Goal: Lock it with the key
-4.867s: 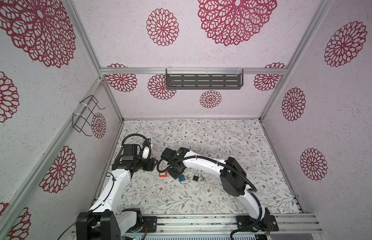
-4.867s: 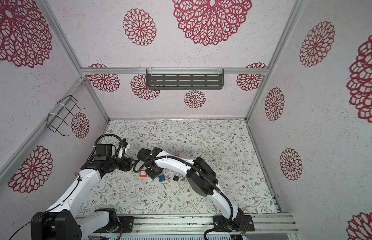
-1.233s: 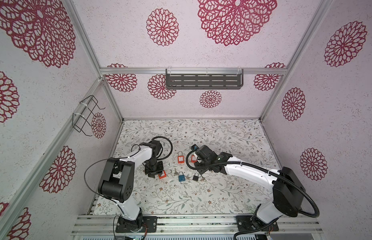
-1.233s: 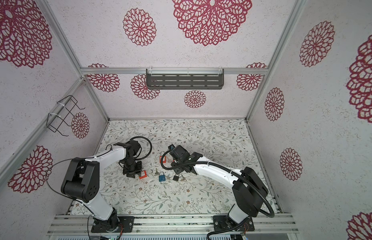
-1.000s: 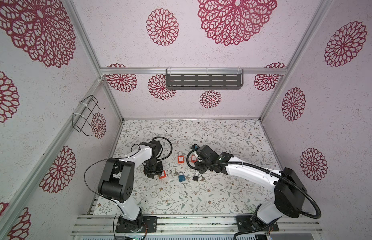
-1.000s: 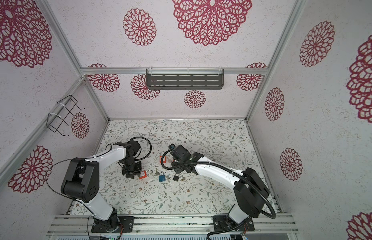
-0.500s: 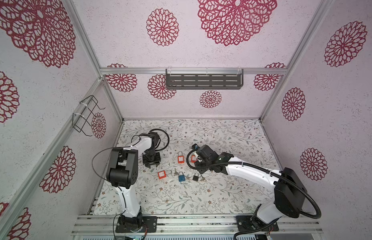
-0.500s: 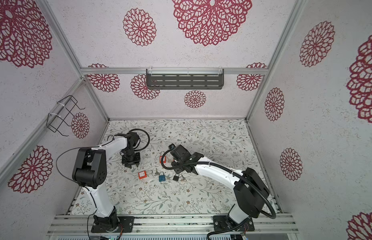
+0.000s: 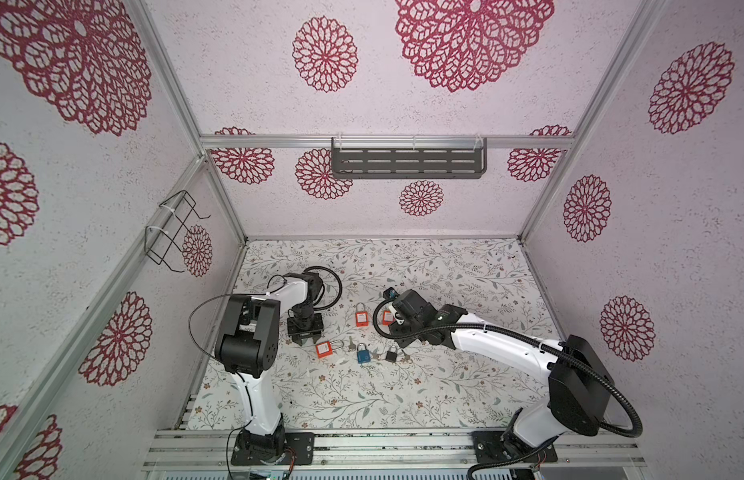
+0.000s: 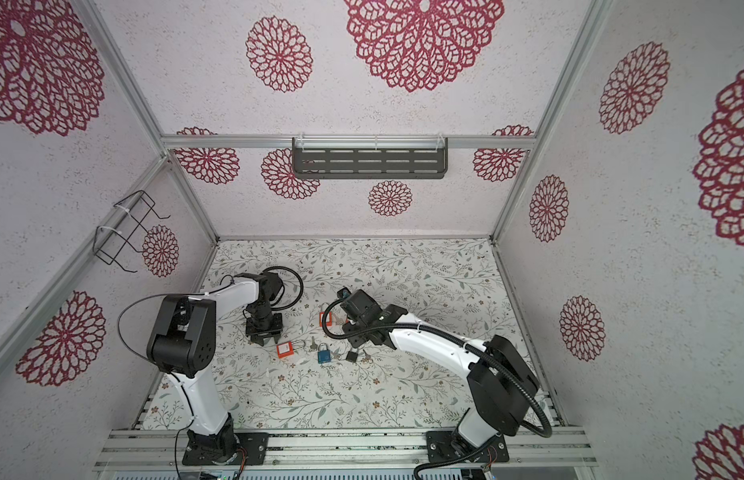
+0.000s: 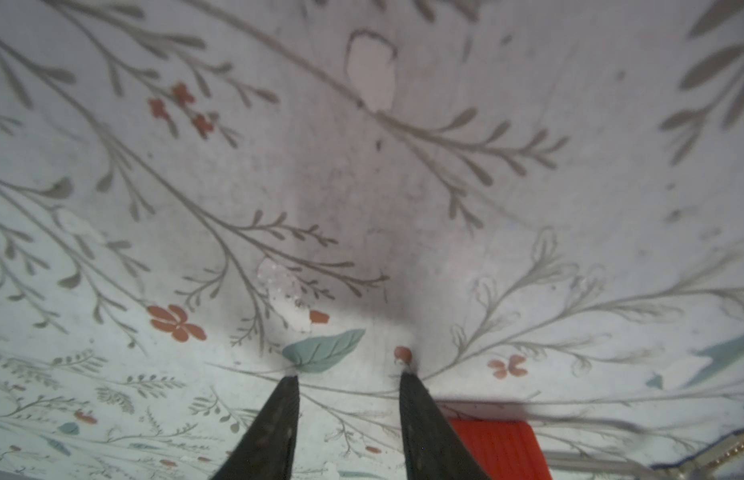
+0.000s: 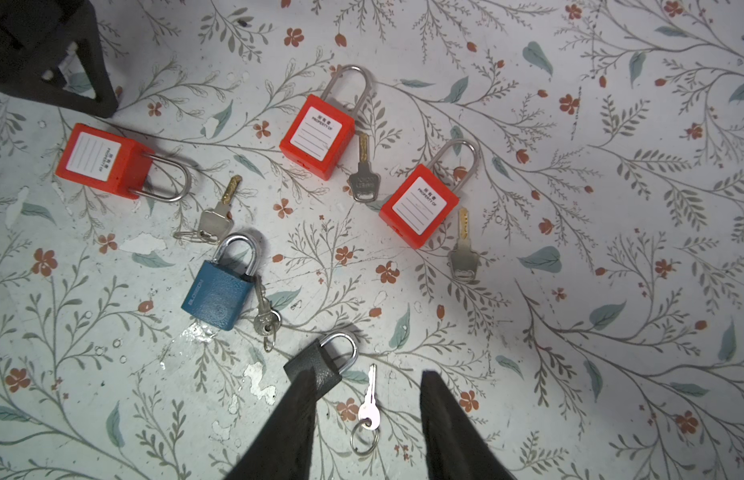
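Leafy, flowery paper covered the flat table (image 9: 445, 270) inside the pink-walled box. On the left, the left gripper (image 11: 349, 376) pointed straight down from a sharply bent arm. Its two black fingers stood partway apart with nothing between them, just beside a red plastic padlock with a white label (image 9: 324, 350). A flat silver and brass key (image 12: 218, 218) lay near that lock's steel loop. Next came a blue metal padlock (image 12: 220, 295), then a small black padlock (image 9: 391, 355) and a little silver key on a ring (image 12: 370, 409). The right gripper (image 12: 368, 372) hung over those last two, fingers partway apart and empty. Its arm stretched long and low from the right.

The locks looked hard and smooth and were probably heavy for their size, so they might slide when pushed. Squeezing the flat sides of the body would likely hold best. The keys were thin and lay flat, so they were likely hard to pinch. The wide head seemed the best place to grab.
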